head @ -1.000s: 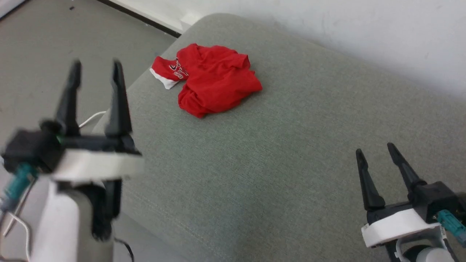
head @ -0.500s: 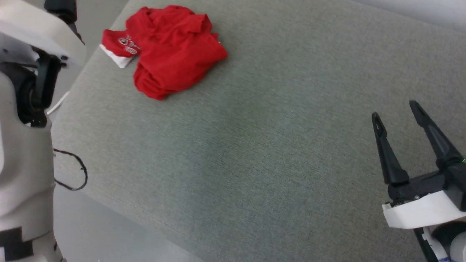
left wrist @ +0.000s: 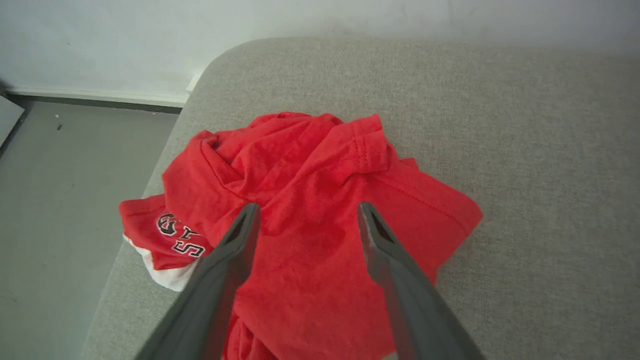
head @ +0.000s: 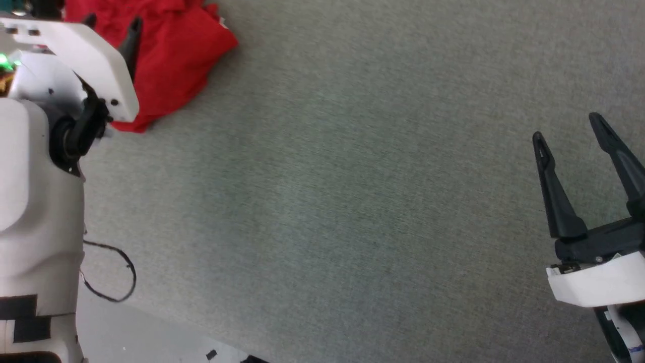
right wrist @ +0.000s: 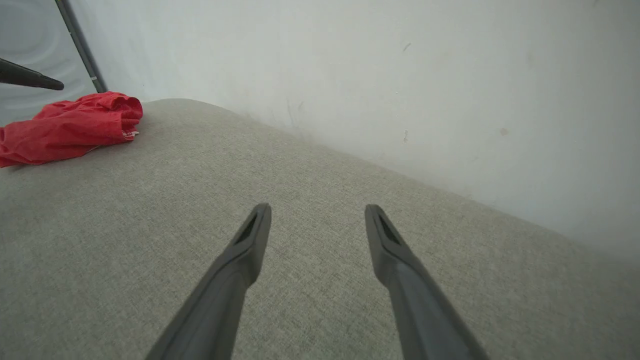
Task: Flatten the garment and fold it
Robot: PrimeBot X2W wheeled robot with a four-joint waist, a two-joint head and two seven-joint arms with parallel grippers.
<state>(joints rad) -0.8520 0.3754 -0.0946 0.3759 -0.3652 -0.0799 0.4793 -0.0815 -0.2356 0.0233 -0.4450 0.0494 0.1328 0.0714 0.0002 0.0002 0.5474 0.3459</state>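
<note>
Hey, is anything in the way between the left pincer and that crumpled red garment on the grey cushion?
Nothing visible does. The left pincer is open and points straight at the red garment, which lies crumpled near a corner of the grey cushion; no other object lies between them.

Head camera tips steeply down onto the grey upholstered cushion (head: 352, 201), red shorts (head: 171, 55) squeezed into its top-left corner, partly behind the left arm (head: 40, 176). Left wrist camera sits close over those shorts, looking along the left fingers (left wrist: 232, 250) toward the cushion's rounded end and the white wall (left wrist: 150, 40). Right wrist camera rides low over bare cushion, well apart, facing the wall, catching the same shorts small at its left edge. All three share that cushion.
</note>
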